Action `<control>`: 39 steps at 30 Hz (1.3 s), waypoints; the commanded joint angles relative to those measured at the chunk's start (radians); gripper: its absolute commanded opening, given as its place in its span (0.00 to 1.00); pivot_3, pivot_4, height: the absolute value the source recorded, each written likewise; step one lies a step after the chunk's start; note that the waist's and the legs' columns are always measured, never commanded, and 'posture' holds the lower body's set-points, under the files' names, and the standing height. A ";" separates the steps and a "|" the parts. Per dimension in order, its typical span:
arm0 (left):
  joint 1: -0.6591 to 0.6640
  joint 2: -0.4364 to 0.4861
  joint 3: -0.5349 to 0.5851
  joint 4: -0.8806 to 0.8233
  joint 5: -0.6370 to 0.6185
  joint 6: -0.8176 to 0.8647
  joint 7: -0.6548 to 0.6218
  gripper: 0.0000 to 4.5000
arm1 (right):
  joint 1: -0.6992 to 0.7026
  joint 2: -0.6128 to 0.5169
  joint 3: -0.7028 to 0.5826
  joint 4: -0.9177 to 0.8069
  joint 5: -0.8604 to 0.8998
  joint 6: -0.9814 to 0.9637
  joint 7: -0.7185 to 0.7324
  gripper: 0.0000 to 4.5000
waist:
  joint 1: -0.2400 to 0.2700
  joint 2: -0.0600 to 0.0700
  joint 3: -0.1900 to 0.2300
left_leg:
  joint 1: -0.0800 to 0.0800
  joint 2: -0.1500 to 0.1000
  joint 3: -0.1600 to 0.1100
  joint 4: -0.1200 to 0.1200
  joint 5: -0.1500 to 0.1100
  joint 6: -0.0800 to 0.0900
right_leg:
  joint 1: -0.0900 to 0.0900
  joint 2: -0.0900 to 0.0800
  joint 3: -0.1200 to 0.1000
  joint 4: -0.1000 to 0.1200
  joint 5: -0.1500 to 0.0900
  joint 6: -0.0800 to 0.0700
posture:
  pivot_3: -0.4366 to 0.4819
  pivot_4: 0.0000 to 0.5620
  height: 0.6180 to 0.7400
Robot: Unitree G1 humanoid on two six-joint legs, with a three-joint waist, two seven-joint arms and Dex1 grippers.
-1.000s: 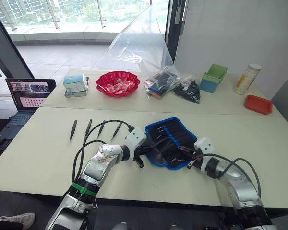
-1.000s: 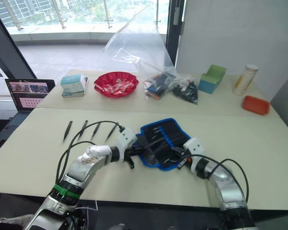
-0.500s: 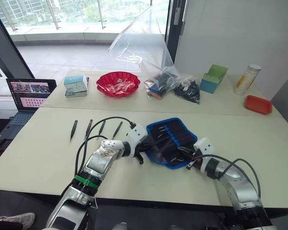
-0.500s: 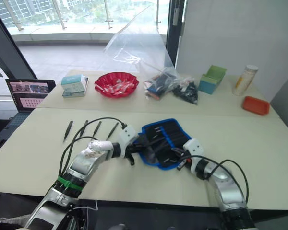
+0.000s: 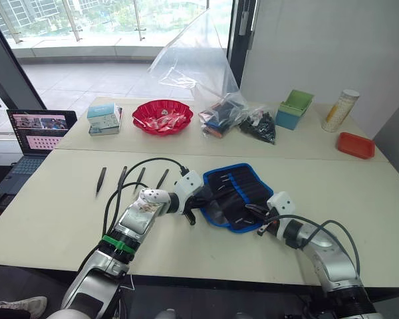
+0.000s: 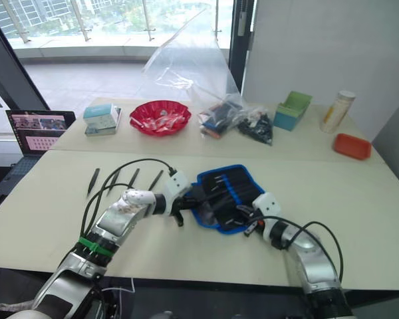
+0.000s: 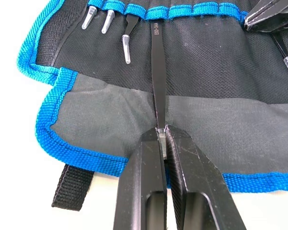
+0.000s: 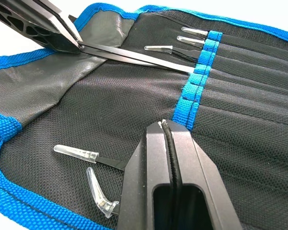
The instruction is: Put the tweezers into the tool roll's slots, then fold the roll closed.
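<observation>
Left tool: pinched shut on the capped point of one tweezer, whose blunt end goes under the blue slot band of the tool roll.
Right tool: fingers pressed together on a thin black edge over the roll's mesh; whether that is fabric, strap or another tweezer cannot be told.
Tool roll: lies open and flat on the near desk, between the two arms, with its strap poking out from the blue hem.
Loose tweezers: four in a row on the desk, to the left of the roll, apart from it and from each other.
Already in the roll: several clear-capped tips show beside the band; two more capped pieces lie on the mesh near the right tool.
Handling, tweezers: judged light, stiff, smooth metal with fine points; likely to twist or slip in a pinch. Best held near the point, flat faces against the fingers, and pushed straight along the slot.
Handling, roll: soft thin fabric, likely to bunch or slide under a push; needs pinning down beside the slot.
Task stage: judged one tweezer going in, four to go, folding not yet begun.
</observation>
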 commanded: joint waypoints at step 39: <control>-0.136 -0.104 0.096 0.392 0.074 -0.451 -0.110 0.82 | 0.041 0.005 0.075 0.060 -0.054 0.050 -0.012 0.00 | -0.011 -0.001 -0.001 | 0.000 0.000 0.000 0.000 0.000 0.000 | -0.001 0.001 -0.001 0.002 0.000 0.000 | 0.48 0.27 1.00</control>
